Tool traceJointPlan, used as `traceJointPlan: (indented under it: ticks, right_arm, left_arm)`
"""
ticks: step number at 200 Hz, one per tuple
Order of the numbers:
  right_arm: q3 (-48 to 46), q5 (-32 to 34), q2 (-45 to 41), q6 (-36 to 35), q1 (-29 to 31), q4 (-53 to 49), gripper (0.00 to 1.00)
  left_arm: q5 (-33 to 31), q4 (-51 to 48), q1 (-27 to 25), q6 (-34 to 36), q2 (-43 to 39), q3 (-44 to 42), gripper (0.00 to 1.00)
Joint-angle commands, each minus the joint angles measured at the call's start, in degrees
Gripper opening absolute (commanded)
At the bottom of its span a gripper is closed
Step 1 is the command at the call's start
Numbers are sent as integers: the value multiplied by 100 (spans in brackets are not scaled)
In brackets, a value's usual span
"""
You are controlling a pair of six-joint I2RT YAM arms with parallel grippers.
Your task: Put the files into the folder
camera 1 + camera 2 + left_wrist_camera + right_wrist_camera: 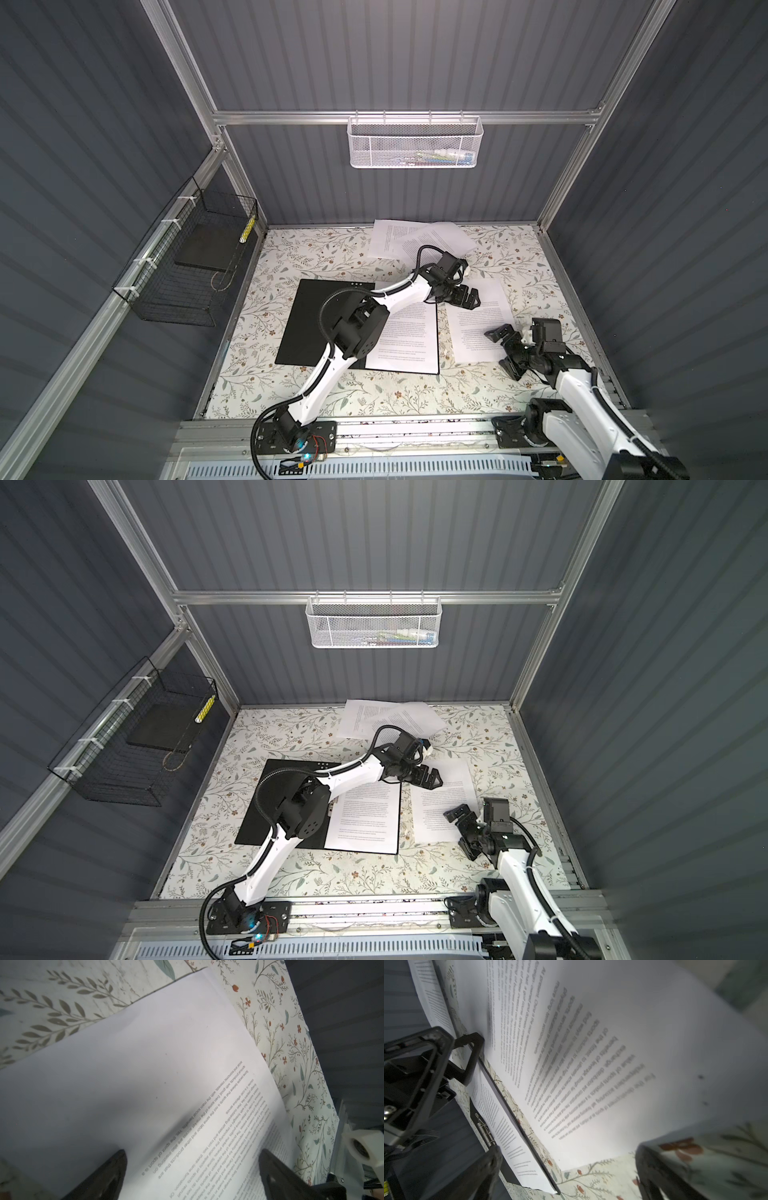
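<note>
The folder (316,320) (270,808) lies open on the table, black inside, its metal clip (485,1132) at the spine. One printed sheet (407,340) (500,1115) rests on the folder's right half. Another of the files (478,328) (145,1064) (612,1043) lies loose just right of the folder. My left gripper (473,299) (191,1167) hovers open over that sheet's far edge. My right gripper (505,351) (566,1174) stands open at the sheet's near right side, holding nothing. Two more sheets (415,241) overlap at the back of the table.
The table has a floral cover (332,395). A white mesh basket (415,141) hangs on the back rail. A black wire basket (187,266) holding a dark pad is fixed to the left wall. Grey walls close in on three sides.
</note>
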Motion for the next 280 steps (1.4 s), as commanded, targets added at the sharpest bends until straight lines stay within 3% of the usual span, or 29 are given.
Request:
traceJointPlan:
  ticks: [1, 49, 109, 147, 231, 280]
  right_arm:
    - [114, 287, -413, -162, 28, -1017, 99]
    - [-183, -74, -640, 243, 437, -829, 99]
    - [-737, 371, -590, 1688, 1329, -127, 99]
    - [-835, 1262, -403, 2043, 1390, 298, 99]
    - [-1025, 1489, 548, 1602, 1355, 2777, 99]
    - [-545, 1841, 119, 431, 1249, 2723, 99]
  left_arm:
    - [-238, -765, -25, -187, 555, -201, 100]
    - [-249, -711, -20, -267, 521, -284, 100]
    - [-252, -590, -23, -433, 470, -468, 100]
    - [-223, -477, -24, -482, 320, -738, 100]
    - [-110, -214, -120, -528, 7, -1500, 100]
    - [-109, -253, -149, -504, 94, -1366, 100]
